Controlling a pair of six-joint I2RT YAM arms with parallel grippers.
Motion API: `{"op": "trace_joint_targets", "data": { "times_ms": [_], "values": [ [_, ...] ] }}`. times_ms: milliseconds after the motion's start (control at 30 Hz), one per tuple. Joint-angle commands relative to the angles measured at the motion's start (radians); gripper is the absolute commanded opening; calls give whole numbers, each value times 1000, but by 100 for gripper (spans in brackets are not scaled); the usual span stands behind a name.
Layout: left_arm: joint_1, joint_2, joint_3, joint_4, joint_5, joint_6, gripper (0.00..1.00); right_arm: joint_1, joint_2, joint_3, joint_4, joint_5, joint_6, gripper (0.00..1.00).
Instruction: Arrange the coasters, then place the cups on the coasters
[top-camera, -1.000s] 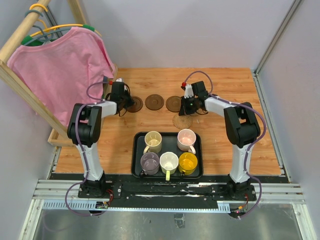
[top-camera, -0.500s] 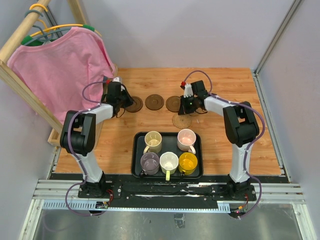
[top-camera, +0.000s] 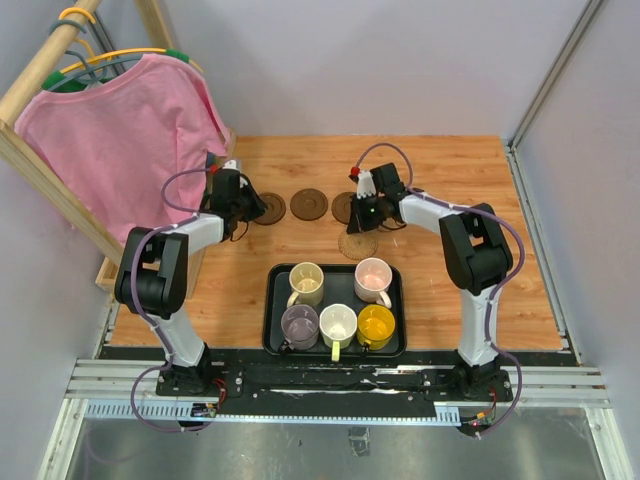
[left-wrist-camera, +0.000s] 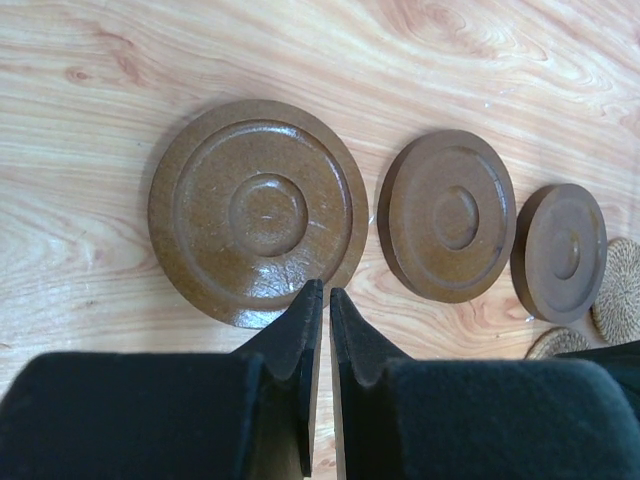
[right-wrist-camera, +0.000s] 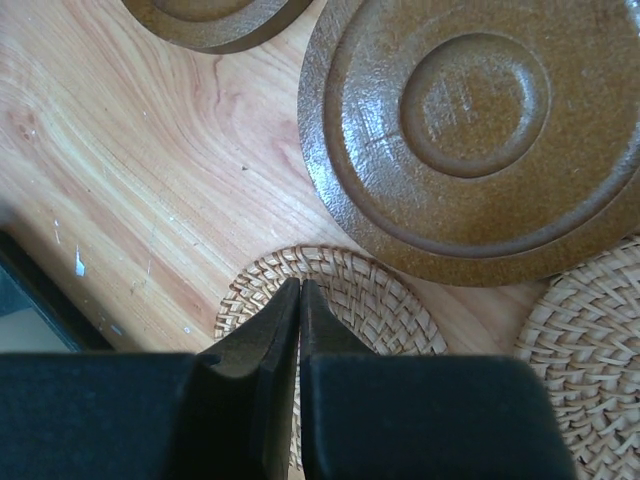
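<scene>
Three dark brown coasters lie in a row at the back: left (top-camera: 270, 208), middle (top-camera: 309, 204), right (top-camera: 346, 207). A tan woven coaster (top-camera: 358, 243) lies in front of the right one. A second woven coaster (right-wrist-camera: 590, 345) shows at the right edge of the right wrist view. My left gripper (left-wrist-camera: 320, 292) is shut and holds nothing, its tips over the near rim of the left brown coaster (left-wrist-camera: 258, 208). My right gripper (right-wrist-camera: 300, 284) is shut and holds nothing, tips over the woven coaster (right-wrist-camera: 350, 285), next to a brown coaster (right-wrist-camera: 470, 130). The cups stand in the tray: cream (top-camera: 306, 280), pink (top-camera: 373, 277), grey-lilac (top-camera: 299, 324), white (top-camera: 338, 323), amber (top-camera: 376, 324).
The black tray (top-camera: 270, 310) sits at the near middle of the wooden table. A wooden rack (top-camera: 60, 190) with a pink shirt (top-camera: 125, 130) on a hanger stands along the left side, close to the left arm. Grey walls close in the back and the right.
The left arm's elbow has swung left while its gripper stays by the left brown coaster. The right gripper has shifted left. The woven coaster in front has slid slightly left.
</scene>
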Motion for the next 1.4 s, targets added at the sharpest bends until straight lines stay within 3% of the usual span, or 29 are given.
{"op": "trace_joint_targets", "data": {
  "times_ms": [0, 433, 700, 1000, 1367],
  "values": [
    [5, -20, -20, 25, 6, -5, 12, 8, 31, 45, -23, 15, -10, 4],
    [5, -38, -43, 18, 0, 8, 12, 6, 48, 116, -51, 65, -7, 4],
    [5, -41, -61, 32, 31, 7, 12, -6, -62, -5, -39, 124, -17, 3],
    [3, -96, -117, 85, 96, 38, 13, -100, -172, -101, 25, 169, 23, 3],
    [-8, -128, -179, 135, 170, 24, 13, -148, -78, -16, -12, 211, 26, 3]
  ]
}}
